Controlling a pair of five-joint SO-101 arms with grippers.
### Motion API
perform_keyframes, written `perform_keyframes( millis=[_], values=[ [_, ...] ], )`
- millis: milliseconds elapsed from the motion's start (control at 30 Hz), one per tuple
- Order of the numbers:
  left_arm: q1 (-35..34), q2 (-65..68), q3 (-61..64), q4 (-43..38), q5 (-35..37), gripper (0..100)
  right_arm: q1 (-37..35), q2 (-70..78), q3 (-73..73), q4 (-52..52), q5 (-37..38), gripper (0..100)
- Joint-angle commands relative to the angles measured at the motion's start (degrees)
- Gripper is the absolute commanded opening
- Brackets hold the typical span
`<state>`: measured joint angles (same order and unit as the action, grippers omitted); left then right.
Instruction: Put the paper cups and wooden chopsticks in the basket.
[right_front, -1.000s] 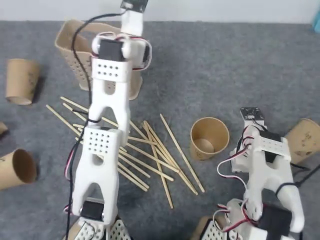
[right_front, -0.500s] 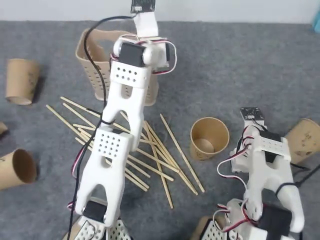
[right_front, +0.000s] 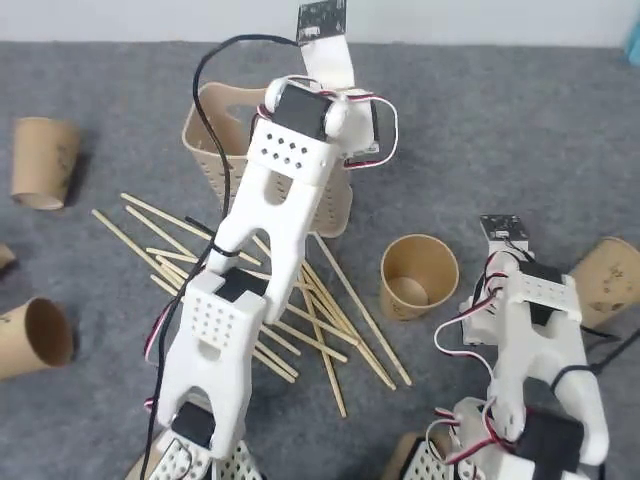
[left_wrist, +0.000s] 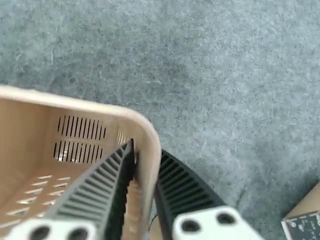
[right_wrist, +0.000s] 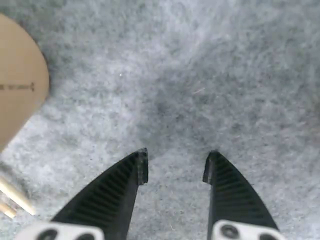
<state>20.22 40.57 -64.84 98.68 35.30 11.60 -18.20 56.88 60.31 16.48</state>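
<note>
Chopsticks (right_front: 370, 318) lie flat in a loose scatter at the middle of the grey worktop (right_front: 500, 130). Most have their long axes running from far left to near right, and a few cross them at steeper angles. The left arm (right_front: 215, 330) passes over part of the heap.

Just beyond the scatter is the basket (right_front: 205, 130), tan with slotted walls, its open mouth facing up. The left gripper (left_wrist: 146, 152) is clamped on the basket's rim, with one finger inside the wall and the other outside it. I cannot tell whether the basket's base rests on the worktop.

The upright cup (right_front: 418, 272) stands mouth up just right of the chopsticks, close beside the right arm (right_front: 540, 330). The far-left cup (right_front: 42, 160) lies on its side with its long axis roughly near to far. The near-left cup (right_front: 35, 338) also lies on its side, long axis left to right, its dark mouth facing right. The right-edge cup (right_front: 608, 280) lies tipped over beside the right arm.

The right gripper (right_wrist: 175, 167) hangs low over bare worktop, its jaws apart with nothing between them. A cup's side and two chopstick ends are nearby.
</note>
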Motion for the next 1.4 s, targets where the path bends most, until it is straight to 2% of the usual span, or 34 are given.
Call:
perform_keyframes(
  millis=[0,267,500,567,633,767,833,1033,1100,1200,1367],
  values=[
    [1.23,-4.48,0.13,-2.29,3.96,1,-0.57,-2.07,-0.35,-1.01,-0.26,18.4],
    [6.33,-4.48,0.13,-6.77,5.45,1,-0.57,-2.07,-0.35,-1.01,-0.18,18.4],
    [6.07,-4.48,0.22,-6.86,6.42,1,-0.57,-2.07,-0.35,-1.01,-0.18,18.4],
    [6.07,-4.75,0.13,-6.86,2.9,3,-0.57,-2.07,-0.35,-1.01,-0.18,18.4],
    [6.15,-4.92,0.13,-7.12,-0.79,10,-0.57,-2.07,-0.35,-1.19,-0.18,18.4],
    [5.36,-5.01,0.04,-7.38,-1.49,28,-0.57,-2.07,-0.35,-1.19,-0.18,18.4],
    [4.31,-5.1,-0.57,-7.12,-1.58,32,-0.57,-2.07,-0.35,-1.19,-0.18,18.4],
    [1.58,-8.0,-13.14,2.29,-7.82,32,-0.57,-2.07,-0.35,-1.27,-0.18,18.4],
    [0.44,-10.02,-15.52,2.11,-11.52,32,-0.57,-2.07,-0.35,-1.27,-0.18,18.4],
    [-2.11,-14.77,-15.16,2.11,-16.53,32,-0.57,-2.07,-0.35,-1.27,-0.18,18.4],
    [-8.0,-26.2,-6.37,2.11,-18.9,32,-0.48,-2.07,-0.35,-1.27,-0.18,18.4]
  ],
)
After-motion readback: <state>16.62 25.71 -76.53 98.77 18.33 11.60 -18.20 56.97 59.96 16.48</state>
